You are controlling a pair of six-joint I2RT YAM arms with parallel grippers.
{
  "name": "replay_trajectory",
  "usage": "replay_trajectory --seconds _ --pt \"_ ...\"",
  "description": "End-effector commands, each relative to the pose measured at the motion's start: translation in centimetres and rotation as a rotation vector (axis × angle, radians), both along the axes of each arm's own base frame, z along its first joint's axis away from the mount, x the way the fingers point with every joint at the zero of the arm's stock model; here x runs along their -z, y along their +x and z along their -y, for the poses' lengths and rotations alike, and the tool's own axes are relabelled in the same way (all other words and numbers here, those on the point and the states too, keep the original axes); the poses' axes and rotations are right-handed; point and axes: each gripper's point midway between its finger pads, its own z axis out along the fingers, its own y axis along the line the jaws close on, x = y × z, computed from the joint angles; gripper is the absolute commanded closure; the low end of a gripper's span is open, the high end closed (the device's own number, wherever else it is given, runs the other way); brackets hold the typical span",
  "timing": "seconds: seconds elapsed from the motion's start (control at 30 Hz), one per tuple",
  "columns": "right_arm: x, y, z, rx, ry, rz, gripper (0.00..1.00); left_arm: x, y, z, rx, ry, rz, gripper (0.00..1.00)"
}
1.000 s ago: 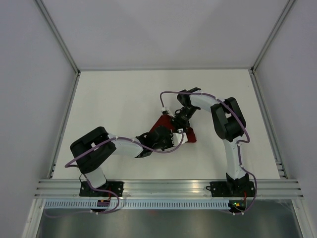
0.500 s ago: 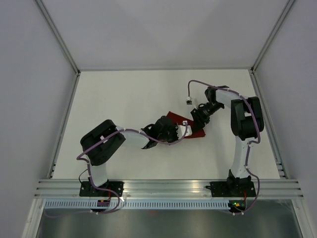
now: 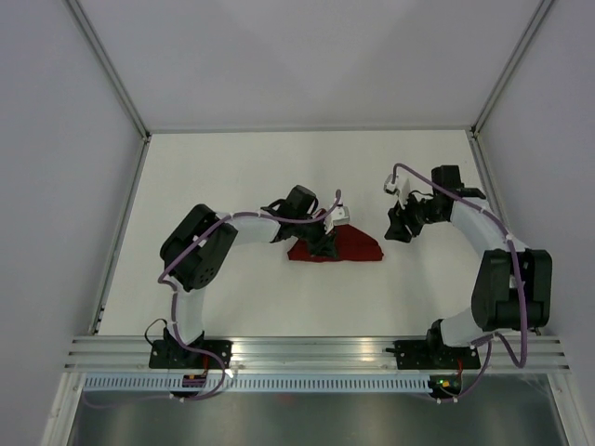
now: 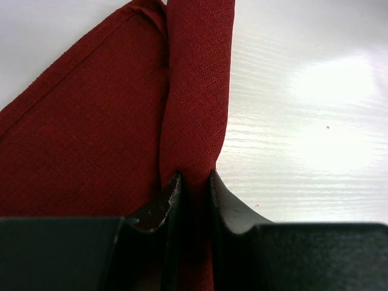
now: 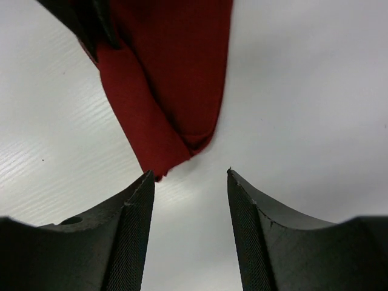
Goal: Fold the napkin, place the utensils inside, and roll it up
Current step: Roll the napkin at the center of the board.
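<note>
The dark red napkin [image 3: 346,249] lies as a partly rolled bundle at the middle of the white table [image 3: 223,167]. My left gripper [image 3: 322,238] sits at its left part. In the left wrist view the left gripper [image 4: 194,179] is shut on a rolled fold of the napkin [image 4: 91,127], with cloth filling the gap between the jaws. My right gripper [image 3: 397,230] hangs just right of the bundle, apart from it. In the right wrist view the right gripper [image 5: 189,173] is open with only bare table between its fingers, and the napkin's end [image 5: 170,79] lies just ahead. The utensils are hidden.
Grey walls and metal frame posts [image 3: 112,74] close in the table on three sides. An aluminium rail [image 3: 316,353] carrying both arm bases runs along the near edge. The right arm's elbow [image 3: 509,288] stands near the right edge.
The right gripper has opened wider and drawn away to the right of the napkin. The left gripper has swung farther back and right with the cloth, which now lies as a low bundle.
</note>
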Motion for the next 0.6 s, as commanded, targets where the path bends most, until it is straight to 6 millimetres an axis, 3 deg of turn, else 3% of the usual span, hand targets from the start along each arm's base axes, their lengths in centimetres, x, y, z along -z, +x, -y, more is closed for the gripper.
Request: replay_trajectory --seconds 0.0,0.07,0.1,0.13,0.2,0.27,0.57 --pt "-2.3 1.0 -3.3 -0.122 0.004 0.26 0.43 4.0 -6.2 -3.7 0.048 0.172 -0.425 0.98" --pt "-1.8 -0.8 -5.5 -0.185 -0.023 0.302 0.41 4.3 -6.4 -4.1 0.049 0.192 -0.486 0.98" --pt "-1.7 -0.5 -5.8 -0.18 -0.062 0.345 0.41 4.4 -6.5 -4.2 0.049 0.196 -0.508 0.98" --pt "-0.7 -1.4 -6.5 -0.198 -0.072 0.34 0.4 4.3 -6.1 -4.1 0.05 0.191 -0.514 0.98" --pt "-1.1 -2.0 -8.6 -0.243 -0.078 0.404 0.38 5.0 -6.7 -4.6 0.048 0.219 -0.573 0.98" --pt "0.1 -2.9 -9.7 -0.28 -0.113 0.406 0.38 5.3 -6.6 -4.8 0.043 0.232 -0.588 0.98" --pt "3.8 -5.3 -12.4 -0.383 -0.206 0.399 0.38 5.4 -6.2 -4.7 0.028 0.242 -0.61 0.96"
